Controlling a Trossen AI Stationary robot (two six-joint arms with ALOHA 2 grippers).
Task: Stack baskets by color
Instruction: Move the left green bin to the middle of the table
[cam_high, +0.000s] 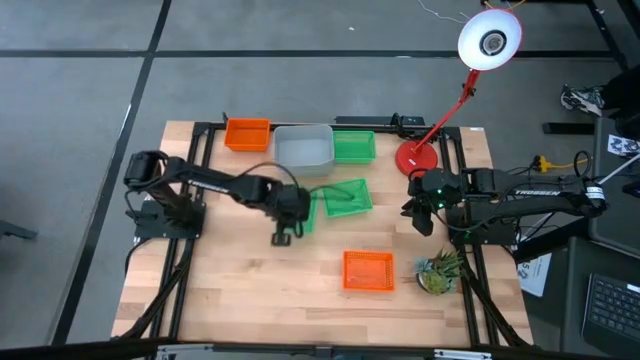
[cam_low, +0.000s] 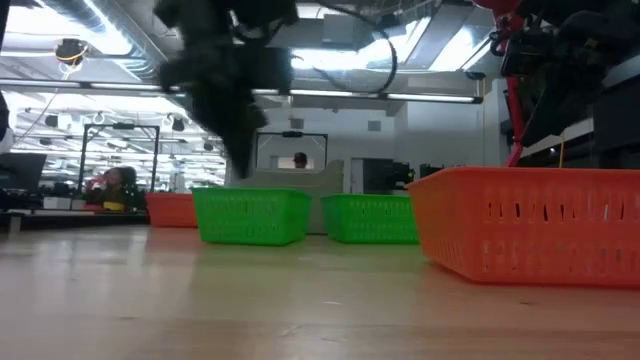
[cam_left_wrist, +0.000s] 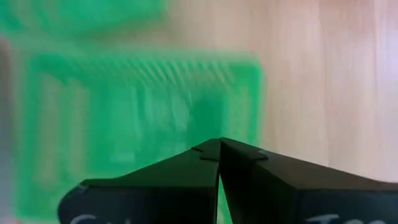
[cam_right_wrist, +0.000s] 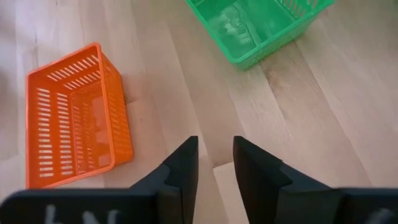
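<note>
Baskets (cam_high: 350, 197) (green) under left gripper (cam_high: 283, 236)

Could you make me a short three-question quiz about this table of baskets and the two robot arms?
1. True or false: the grey-white basket stands between an orange basket and a green basket along the far edge.
2. Which gripper is shut: left gripper or right gripper?
3. What colour is the lone basket nearest the small plant?

Key
1. True.
2. The left; its fingers meet above a green basket. The right gripper's fingers stand apart, holding nothing.
3. Orange.
</note>
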